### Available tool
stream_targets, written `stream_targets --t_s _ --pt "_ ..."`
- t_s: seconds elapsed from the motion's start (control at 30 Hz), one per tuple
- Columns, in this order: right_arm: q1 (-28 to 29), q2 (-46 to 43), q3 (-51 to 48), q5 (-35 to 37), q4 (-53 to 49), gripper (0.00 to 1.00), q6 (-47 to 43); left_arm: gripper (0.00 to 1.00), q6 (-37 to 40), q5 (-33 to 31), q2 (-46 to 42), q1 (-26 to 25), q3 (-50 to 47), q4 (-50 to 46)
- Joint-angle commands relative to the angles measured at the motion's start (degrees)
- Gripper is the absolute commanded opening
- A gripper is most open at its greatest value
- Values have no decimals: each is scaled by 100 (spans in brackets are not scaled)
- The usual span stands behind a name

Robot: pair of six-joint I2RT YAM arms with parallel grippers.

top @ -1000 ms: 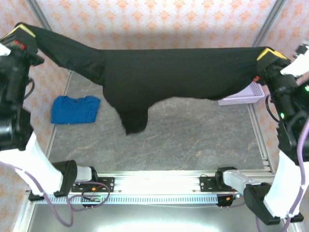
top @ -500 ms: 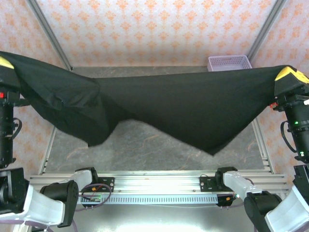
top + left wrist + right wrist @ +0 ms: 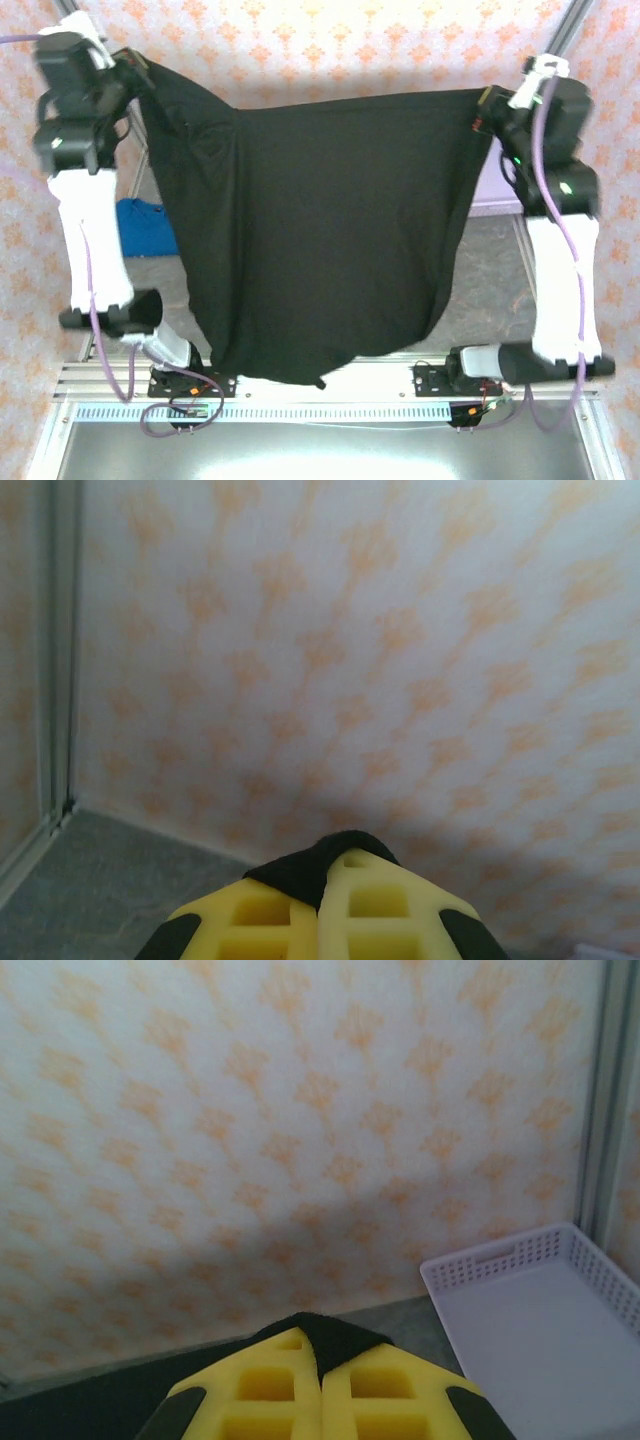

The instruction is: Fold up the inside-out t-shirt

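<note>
The inside-out t-shirt, large and black, hangs stretched between both raised arms like a curtain, its lower edge reaching down to the rail near the arm bases. My left gripper holds its top left corner; in the left wrist view the yellow fingers are pressed together with black cloth pinched at the tips. My right gripper holds the top right corner; in the right wrist view a black fold sticks out between its closed yellow fingers.
A blue folded garment lies on the grey table at the left, partly behind the shirt. A lavender basket sits at the back right by the frame post. Patterned walls enclose the back and sides.
Both arms have swung downward and inward toward each other, turning the shirt from a wide spread into a tall hanging sheet. Both grips held throughout.
</note>
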Motion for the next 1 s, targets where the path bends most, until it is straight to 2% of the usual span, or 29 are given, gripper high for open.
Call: stream_targets --t_s 0.0,0.1,0.2,0.27,0.33,0.43,0.5,0.6,0.7,0.8,0.9,0.97 --pt "-3 815 -109 178 1022 0 72 0 240 -420 1149 -252 688 209" --pt "11 1998 323 95 1414 0 165 0 198 -465 2846 -339 2423 -227" --pt "23 3249 1621 47 937 14 167 1 7 -481 3934 -341 3601 -231" --pt "31 3965 2676 18 144 27 89 17 -109 -413 3995 -349 3401 -24" --pt "64 4300 3297 -59 -457 38 -23 42 -136 -376 3783 -374 2946 95" --pt "205 4138 3120 53 -854 46 -201 56 -200 -390 3390 -376 2362 -78" --pt "344 3775 2494 347 -1013 48 -300 62 -322 -376 3082 -381 1984 -374" --pt "613 2711 567 650 -738 49 -258 65 -568 -338 2109 -510 404 -249" --pt "861 1534 -1498 979 -573 49 14 66 -945 -18 499 -880 -2363 1017" --pt "1048 543 -3207 1268 -676 56 432 66 -1446 -66 -891 -1449 -4874 2031" --pt "1465 -112 -4513 1586 -842 59 1083 67 -1649 -101 -1836 -2072 -6623 2324" --pt "1824 -323 -5199 1841 -773 60 1601 67 -1678 -178 -2200 -2457 -7435 2277"
